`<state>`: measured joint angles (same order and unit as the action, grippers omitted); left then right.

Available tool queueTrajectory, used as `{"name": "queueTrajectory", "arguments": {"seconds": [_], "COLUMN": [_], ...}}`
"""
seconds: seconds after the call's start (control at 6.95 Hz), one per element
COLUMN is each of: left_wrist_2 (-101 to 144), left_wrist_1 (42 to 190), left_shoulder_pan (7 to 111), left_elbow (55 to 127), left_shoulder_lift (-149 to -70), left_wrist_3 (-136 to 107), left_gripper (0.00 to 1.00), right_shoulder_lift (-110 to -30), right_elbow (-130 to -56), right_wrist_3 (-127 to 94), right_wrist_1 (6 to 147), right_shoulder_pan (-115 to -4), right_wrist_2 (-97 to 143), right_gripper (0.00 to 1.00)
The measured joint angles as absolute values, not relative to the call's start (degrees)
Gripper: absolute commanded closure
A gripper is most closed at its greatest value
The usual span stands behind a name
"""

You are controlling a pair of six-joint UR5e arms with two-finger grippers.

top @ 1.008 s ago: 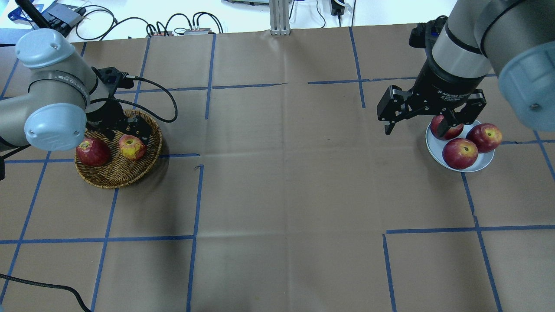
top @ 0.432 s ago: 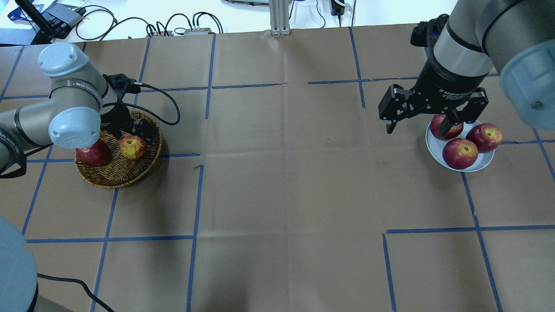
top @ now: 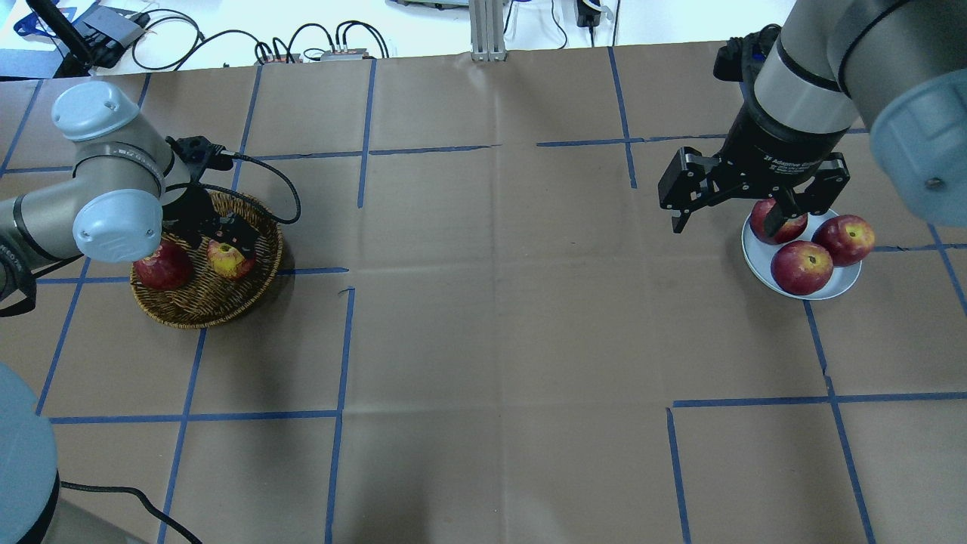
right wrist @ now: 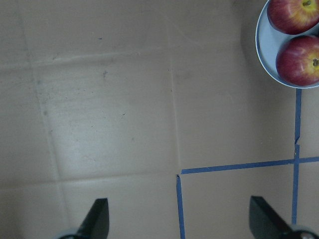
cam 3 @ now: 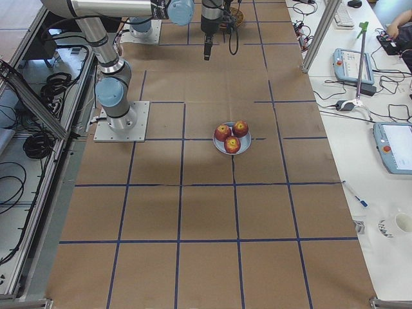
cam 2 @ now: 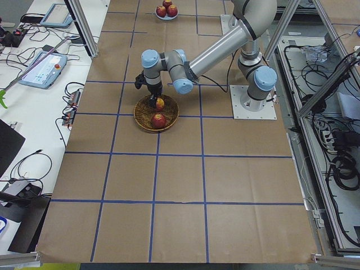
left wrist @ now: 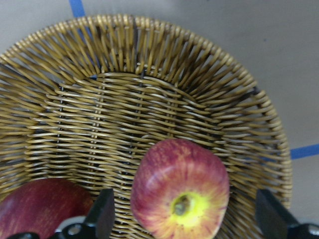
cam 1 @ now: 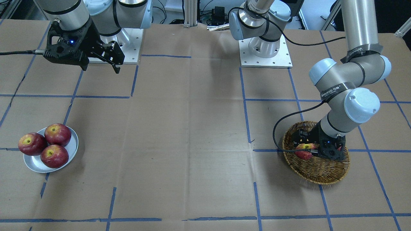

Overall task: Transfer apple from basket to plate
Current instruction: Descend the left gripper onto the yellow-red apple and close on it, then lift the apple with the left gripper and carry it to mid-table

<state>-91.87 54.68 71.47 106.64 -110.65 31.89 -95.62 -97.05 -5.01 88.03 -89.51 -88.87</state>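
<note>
Drawn in over the fruit since the earlier overhead frames, with the left gripper [left wrist: 184, 214] now overlapping the top of the apple [left wrist: 179, 191] and held lower than before. Straddles the apple with fingers [left wrist: 102, 219] spread wide, one on either side, neither pad touching the skin in the wrist view. Holds nothing.

Lies in the basket [left wrist: 149, 59], on the woven floor toward the side nearer the table's middle, yellow stem hollow turned up. Sits just beside a darker red apple [top: 161, 266] in the same basket; cannot tell whether the two touch.

No change at the right gripper [right wrist: 182, 221]: held above the brown paper table [top: 498, 302], fingers [right wrist: 97, 219] wide apart and gripping nothing. Shows the plate [top: 842, 285] at the top right corner of the right wrist view. Carries three dark red apples [top: 802, 267], packed close together, well apart from the basket at the table's other end.
</note>
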Motion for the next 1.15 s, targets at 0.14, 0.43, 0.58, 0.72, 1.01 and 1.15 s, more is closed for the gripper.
{"name": "queueTrajectory", "arguments": {"seconds": [0.14, 0.43, 0.58, 0.72, 1.01, 1.15], "left_wrist_2": [-91.74, -91.72, -91.69, -91.68, -90.99, -90.01], "left_wrist_1": [54.70, 54.66, 54.49, 54.02, 53.19, 53.11], "left_shoulder_pan": [71.31, 71.25, 71.22, 71.20, 71.47, 72.04], "left_elbow": [106.92, 106.44, 106.29, 106.22, 106.02, 105.69], "left_shoulder_lift": [-111.35, -112.82, -113.21, -113.74, -114.10, -113.27], "left_wrist_3": [32.00, 31.97, 31.83, 31.76, 31.04, 29.25], "left_gripper": [0.01, 0.12, 0.24, 0.34, 0.37, 0.37], "right_shoulder_lift": [-95.69, -95.90, -95.94, -95.97, -95.95, -95.95], "right_elbow": [-97.04, -97.17, -97.22, -97.29, -97.29, -97.24], "right_wrist_3": [-5.01, -5.05, -5.03, -5.02, -5.05, -5.03], "right_wrist_1": [87.99, 87.85, 87.85, 87.84, 87.94, 87.99], "right_shoulder_pan": [-89.54, -89.56, -89.56, -89.56, -89.56, -89.56], "right_wrist_2": [-88.88, -88.84, -88.77, -88.74, -88.60, -88.52], "right_gripper": [0.00, 0.00, 0.00, 0.00, 0.00, 0.00]}}
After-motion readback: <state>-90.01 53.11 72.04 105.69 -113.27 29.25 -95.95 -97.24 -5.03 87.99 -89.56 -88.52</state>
